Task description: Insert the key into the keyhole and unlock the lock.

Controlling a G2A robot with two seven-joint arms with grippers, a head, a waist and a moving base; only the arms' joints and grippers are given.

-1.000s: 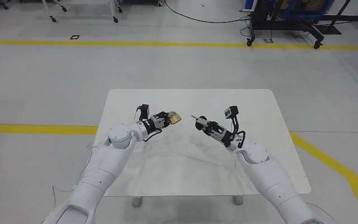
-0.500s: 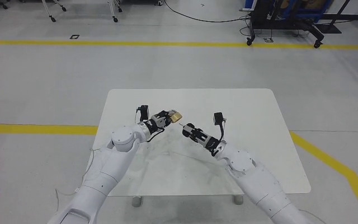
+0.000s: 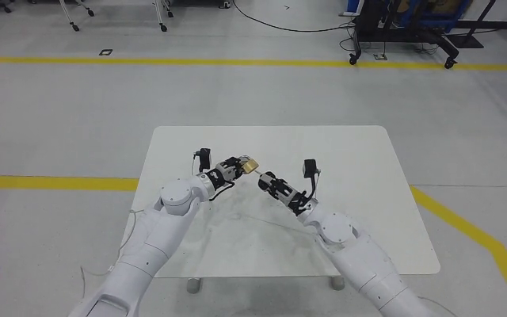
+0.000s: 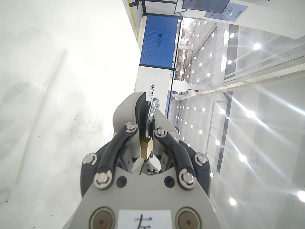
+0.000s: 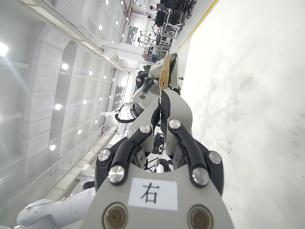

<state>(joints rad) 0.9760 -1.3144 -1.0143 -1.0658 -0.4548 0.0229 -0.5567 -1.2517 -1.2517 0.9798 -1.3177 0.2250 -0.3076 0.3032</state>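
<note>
Above the middle of the white table (image 3: 356,158) my left gripper (image 3: 238,167) is shut on a small brass padlock (image 3: 249,166). In the left wrist view the brass body (image 4: 145,149) sits between the fingers (image 4: 124,113) and the silver shackle (image 4: 153,109) sticks out past them. My right gripper (image 3: 264,179) is shut on the key (image 3: 257,173), right beside the lock. In the right wrist view the padlock (image 5: 165,71) stands just beyond my right gripper (image 5: 164,96), and the key tip meets its lower end. The key's blade sticks out past the fingertips.
Both arms meet over the table's middle, with bare tabletop on every side of them. Yellow floor lines (image 3: 79,60) run past the table. A dark wheeled frame (image 3: 404,36) stands at the far right of the room.
My right arm has swung left across the table, bringing the key from well apart up to the padlock. The left arm and the lock have hardly moved.
</note>
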